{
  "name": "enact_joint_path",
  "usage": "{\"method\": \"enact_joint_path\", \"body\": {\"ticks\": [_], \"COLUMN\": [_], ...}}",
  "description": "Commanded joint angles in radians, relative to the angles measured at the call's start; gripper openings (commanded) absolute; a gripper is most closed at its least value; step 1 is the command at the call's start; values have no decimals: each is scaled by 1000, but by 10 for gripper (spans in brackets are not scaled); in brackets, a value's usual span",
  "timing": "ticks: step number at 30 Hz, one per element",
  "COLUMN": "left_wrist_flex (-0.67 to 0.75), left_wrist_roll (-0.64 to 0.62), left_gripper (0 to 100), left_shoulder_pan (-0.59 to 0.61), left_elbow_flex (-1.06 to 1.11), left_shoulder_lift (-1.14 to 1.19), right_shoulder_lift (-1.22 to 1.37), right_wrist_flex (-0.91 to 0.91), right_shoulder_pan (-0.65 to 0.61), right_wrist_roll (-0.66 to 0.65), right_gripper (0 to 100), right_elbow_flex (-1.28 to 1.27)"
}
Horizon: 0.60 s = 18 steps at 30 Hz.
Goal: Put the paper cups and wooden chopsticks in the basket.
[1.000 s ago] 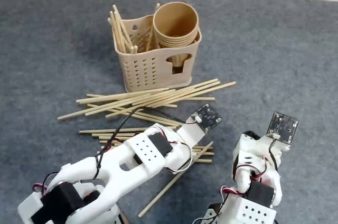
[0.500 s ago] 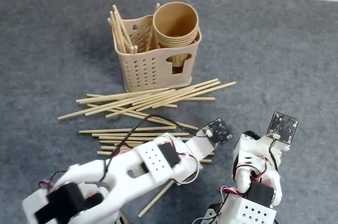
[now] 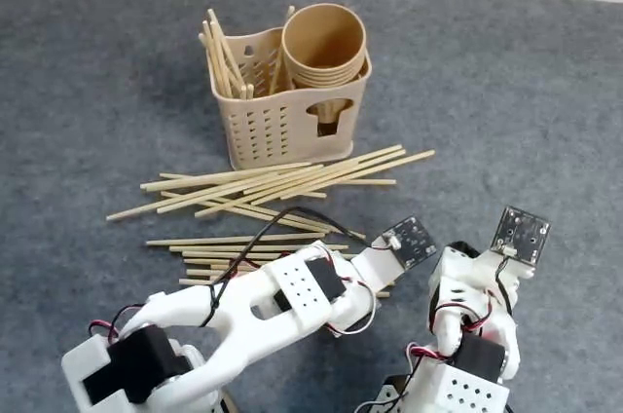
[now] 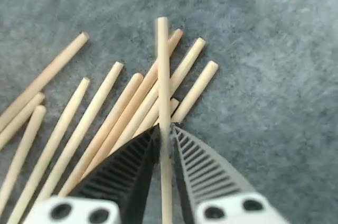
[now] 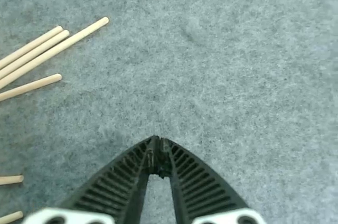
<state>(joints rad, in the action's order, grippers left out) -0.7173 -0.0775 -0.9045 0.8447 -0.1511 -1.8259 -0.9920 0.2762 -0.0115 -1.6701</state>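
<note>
Chopstick (image 4: 162, 71) in the grip of the left pincer (image 4: 165, 131), whose jaws are drawn narrow around this single stick. Its free end points out ahead of the tips, over the loose chopsticks (image 3: 273, 179) that lie on the tabletop (image 3: 506, 92) just beneath and beyond. Past that scatter, well ahead of the pincer, stands the basket (image 3: 287, 131), with the cups (image 3: 323, 43) stacked in one compartment and a bundle (image 3: 222, 57) of sticks standing in the other. The right pincer (image 5: 158, 145), closed on nothing, hangs over bare tabletop with a few stick ends off to one side. By the look of it the cups are done and the chopsticks only partly so: many lie outside the basket, and the held one has yet to be carried there.
</note>
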Motion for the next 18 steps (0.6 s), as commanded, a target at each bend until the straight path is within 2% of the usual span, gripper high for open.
{"method": "enact_joint_path", "body": {"ticks": [1, 9, 13, 18], "left_wrist_flex": [3, -48, -97, -91], "left_wrist_roll": [68, 77, 77, 77], "left_gripper": [6, 6, 6, 6], "left_shoulder_pan": [-15, -10, 65, 182], "left_elbow_flex": [-51, -47, -45, 7], "left_shoulder_lift": [-4, -88, -197, -317], "right_shoulder_lift": [-12, -12, -12, -12], "right_wrist_flex": [-2, -2, -2, -2], "right_shoulder_pan": [10, 10, 10, 10], "right_wrist_roll": [3, 3, 3, 3], "right_gripper": [5, 5, 5, 5], "right_elbow_flex": [-105, -105, -105, -105]}}
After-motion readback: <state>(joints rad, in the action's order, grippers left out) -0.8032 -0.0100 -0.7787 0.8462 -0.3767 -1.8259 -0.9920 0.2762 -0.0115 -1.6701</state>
